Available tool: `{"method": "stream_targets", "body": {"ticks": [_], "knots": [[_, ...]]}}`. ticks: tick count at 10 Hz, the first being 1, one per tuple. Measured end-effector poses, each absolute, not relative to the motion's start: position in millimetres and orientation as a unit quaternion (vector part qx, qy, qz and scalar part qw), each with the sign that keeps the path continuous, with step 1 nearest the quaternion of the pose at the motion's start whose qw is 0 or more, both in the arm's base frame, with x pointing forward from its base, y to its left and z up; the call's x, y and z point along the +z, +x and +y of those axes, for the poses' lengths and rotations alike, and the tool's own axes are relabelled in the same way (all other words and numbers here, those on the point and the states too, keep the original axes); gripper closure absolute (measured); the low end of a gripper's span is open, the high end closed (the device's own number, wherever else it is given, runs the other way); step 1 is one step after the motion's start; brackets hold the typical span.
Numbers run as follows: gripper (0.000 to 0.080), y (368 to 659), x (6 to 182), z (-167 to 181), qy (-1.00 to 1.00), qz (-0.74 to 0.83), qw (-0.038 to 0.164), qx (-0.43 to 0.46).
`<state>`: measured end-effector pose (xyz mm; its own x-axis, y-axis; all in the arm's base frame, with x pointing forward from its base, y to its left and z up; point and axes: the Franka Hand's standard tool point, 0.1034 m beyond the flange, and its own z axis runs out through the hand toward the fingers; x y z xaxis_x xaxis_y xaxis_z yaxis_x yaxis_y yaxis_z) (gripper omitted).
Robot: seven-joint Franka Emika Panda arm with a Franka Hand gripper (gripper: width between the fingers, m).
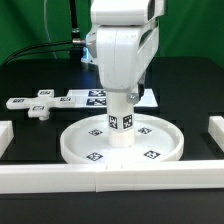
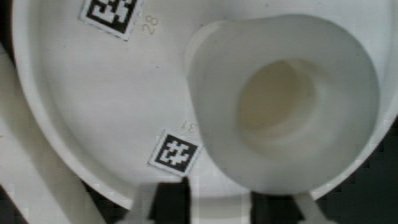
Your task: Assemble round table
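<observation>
The large rimmed disc (image 1: 150,150) lies flat on the black table, tags facing up. The short cylinder leg (image 1: 121,128) stands upright on the disc's centre. My gripper (image 1: 122,100) comes straight down over the leg and is nearly shut. In the wrist view the leg (image 2: 276,100) shows end-on as a wide white round with a hollow middle, above the disc (image 2: 107,90). My gripper (image 2: 219,205) has its two dark fingers close together at the leg's edge. The small flat base piece (image 1: 38,107) lies apart at the exterior view's left.
The marker board (image 1: 92,97) lies behind the disc. White border rails run along the front (image 1: 110,182), the exterior view's left (image 1: 5,130) and its right (image 1: 214,135). A green backdrop and cables stand behind.
</observation>
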<state>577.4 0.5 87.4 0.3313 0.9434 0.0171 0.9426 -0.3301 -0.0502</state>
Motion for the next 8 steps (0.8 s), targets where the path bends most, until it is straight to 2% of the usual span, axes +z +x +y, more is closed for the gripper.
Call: {"method": "stream_targets", "body": {"ticks": [1,2,3,4,5,8], "knots": [[0.0581,577,87.0,0,-0.816,-0.578,0.026,0.008],[0.0396,577,87.0,0,-0.815,-0.579,0.025,0.008],[0.0249,577,87.8,-2,-0.812,-0.583,0.023,0.009],[0.0249,577,88.1,-5,-0.812,-0.583,0.023,0.009],[0.0167,577,88.3,-9,-0.814,-0.58,0.023,0.009],[0.0154,575,87.1,-23,-0.82,-0.572,0.023,0.01]]}}
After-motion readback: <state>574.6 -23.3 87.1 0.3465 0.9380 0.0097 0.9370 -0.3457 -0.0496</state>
